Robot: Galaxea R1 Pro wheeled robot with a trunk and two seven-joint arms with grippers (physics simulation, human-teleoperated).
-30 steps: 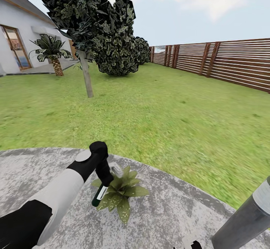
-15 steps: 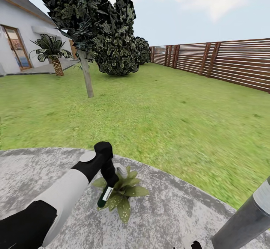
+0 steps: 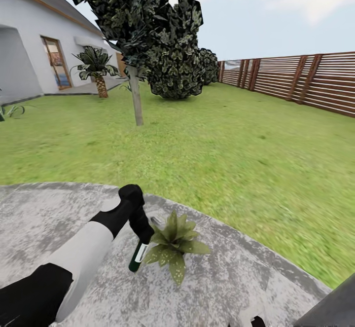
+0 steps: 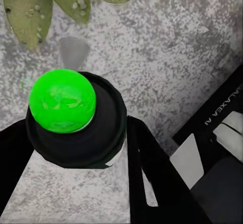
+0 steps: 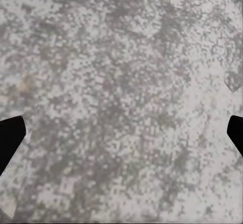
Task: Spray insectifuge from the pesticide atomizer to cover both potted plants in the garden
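My left gripper (image 3: 141, 237) is shut on the pesticide atomizer (image 3: 137, 257), a slim dark bottle with a white patch, held tilted with its tip pointing up over the stone patio (image 3: 236, 277). One potted plant (image 3: 175, 242), a low rosette of speckled green leaves, sits just right of the bottle, its leaves almost touching it. In the left wrist view the atomizer's bright green tip (image 4: 63, 101) shows between the black fingers (image 4: 152, 173), with plant leaves (image 4: 30, 6) beyond it. In the right wrist view my right gripper (image 5: 121, 133) stands open over bare patio stone.
Green lawn (image 3: 222, 159) spreads beyond the round patio. A thin tree trunk (image 3: 135, 95) and dark bushes stand on it. A slatted brown fence (image 3: 305, 80) runs along the right, and a white house (image 3: 29, 55) with a palm (image 3: 96, 68) is at the left. A dark pole (image 3: 337, 305) cuts the near right corner.
The head view has swung to the left, so the whole scene sits further right and the grey pole has nearly left the picture. The atomizer has shifted slightly away from the plant.
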